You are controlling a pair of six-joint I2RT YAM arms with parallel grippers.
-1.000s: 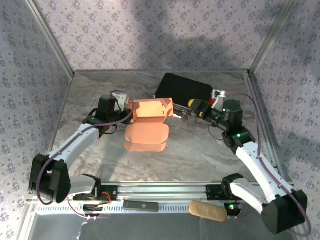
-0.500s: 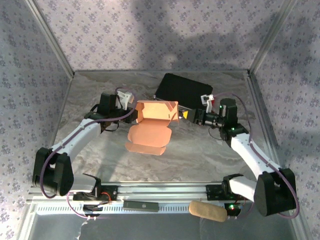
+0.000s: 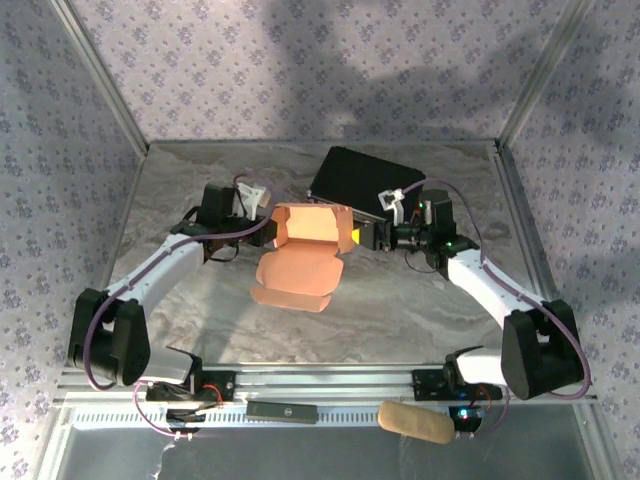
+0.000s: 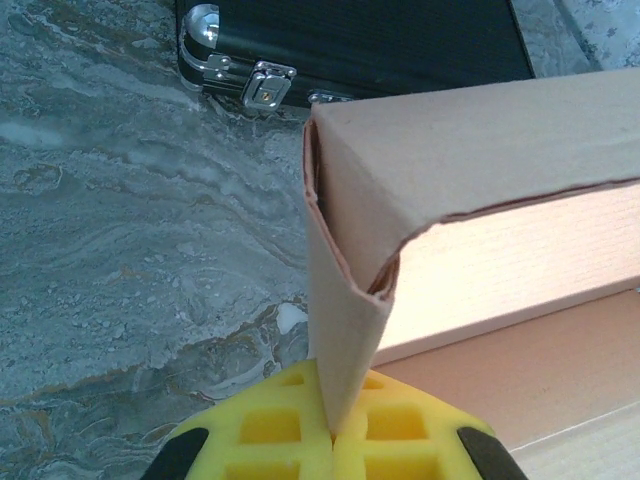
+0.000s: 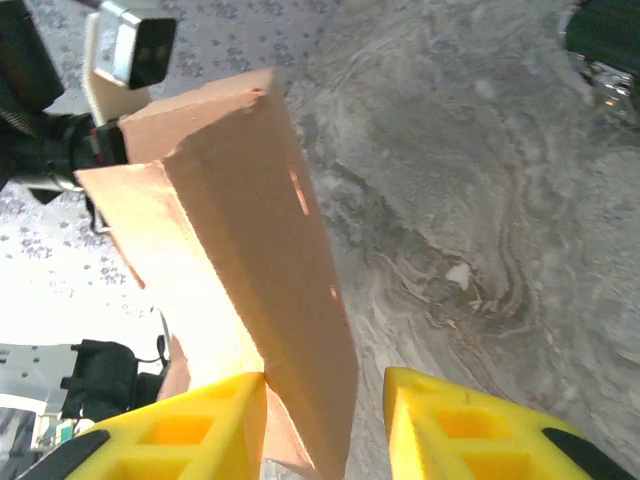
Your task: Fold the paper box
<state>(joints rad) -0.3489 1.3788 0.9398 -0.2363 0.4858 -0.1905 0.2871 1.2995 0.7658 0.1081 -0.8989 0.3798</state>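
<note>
The salmon-orange paper box (image 3: 303, 252) lies mid-table, its tray part raised at the back and a broad flap (image 3: 294, 278) flat in front. My left gripper (image 3: 268, 229) is at its left end. In the left wrist view the yellow pads (image 4: 270, 430) are shut on the box's folded corner wall (image 4: 345, 330), with the box body (image 4: 480, 170) stretching away to the right. My right gripper (image 3: 363, 234) is at the box's right end, open. In the right wrist view the end wall (image 5: 270, 270) stands between the yellow fingers (image 5: 470, 425), touching the left one.
A black hard case (image 3: 365, 180) with metal latches (image 4: 265, 85) lies just behind the box. A tan oblong pad (image 3: 415, 422) and a small black bar (image 3: 282, 409) rest on the front rail. Patterned enclosure walls stand on three sides.
My right gripper has moved left to the box's right end and now straddles its wall. The left gripper keeps its hold; the box has shifted slightly.
</note>
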